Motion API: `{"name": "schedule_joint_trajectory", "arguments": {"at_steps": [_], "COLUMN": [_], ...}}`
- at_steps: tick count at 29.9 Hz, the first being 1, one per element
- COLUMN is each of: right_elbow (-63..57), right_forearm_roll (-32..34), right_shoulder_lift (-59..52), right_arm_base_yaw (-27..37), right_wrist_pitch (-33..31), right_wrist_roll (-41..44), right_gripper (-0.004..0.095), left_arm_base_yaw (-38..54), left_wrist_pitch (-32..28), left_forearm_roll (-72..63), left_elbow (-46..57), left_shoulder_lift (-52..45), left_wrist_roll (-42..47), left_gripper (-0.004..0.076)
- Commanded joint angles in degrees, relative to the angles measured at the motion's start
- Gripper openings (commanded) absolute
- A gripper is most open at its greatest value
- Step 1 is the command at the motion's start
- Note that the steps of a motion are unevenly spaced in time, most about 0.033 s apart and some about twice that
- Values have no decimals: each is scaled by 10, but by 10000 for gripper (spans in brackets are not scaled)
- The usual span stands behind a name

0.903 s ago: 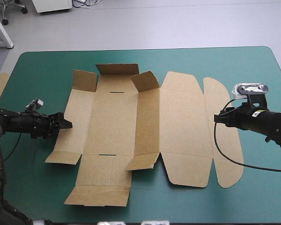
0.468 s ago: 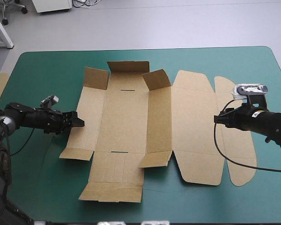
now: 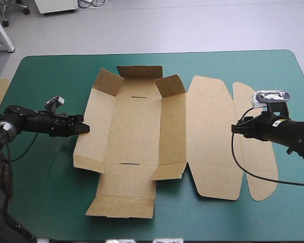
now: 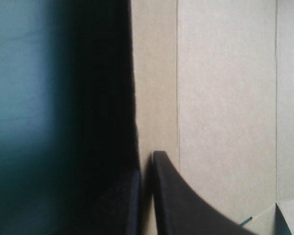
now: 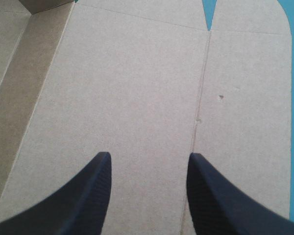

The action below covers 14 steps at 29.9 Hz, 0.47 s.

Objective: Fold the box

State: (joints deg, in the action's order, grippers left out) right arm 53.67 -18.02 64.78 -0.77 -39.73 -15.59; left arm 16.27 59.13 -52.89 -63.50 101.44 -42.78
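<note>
The left gripper (image 4: 146, 164) is pinching the left wall of the box (image 3: 142, 131), the thin brown board standing between its nearly closed black fingers (image 4: 186, 205); the left wrist view and the high view are showing this. The right gripper (image 5: 148, 159) is hanging with fingers spread over the smooth, creased lid panel. In the high view the box is lying mid-table on the teal-green cover (image 3: 40, 202), left wall tilted up, round-edged lid flap flat.

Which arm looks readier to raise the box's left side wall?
Left. The left gripper is pinched on the left wall of the box, which tilts up. The right gripper stands open over the flat lid, gripping nothing.
</note>
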Motion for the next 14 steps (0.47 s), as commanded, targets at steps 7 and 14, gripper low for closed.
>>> {"name": "schedule_joint_trajectory", "arguments": {"at_steps": [7, 14], "right_elbow": [19, 19], "right_forearm_roll": [-8, -11], "right_shoulder_lift": [-8, -8], "right_arm_base_yaw": [0, 0], "right_wrist_pitch": [24, 26], "right_wrist_roll": [-5, -5], "right_gripper": [459, 459], "left_arm_base_yaw": [-3, -3], "left_wrist_pitch": [-6, -14], "left_forearm_roll": [52, 156], "left_elbow": [-20, -40], "left_shoulder_lift": [-38, -98], "left_wrist_roll": [7, 47], "left_gripper": [-10, -10]}}
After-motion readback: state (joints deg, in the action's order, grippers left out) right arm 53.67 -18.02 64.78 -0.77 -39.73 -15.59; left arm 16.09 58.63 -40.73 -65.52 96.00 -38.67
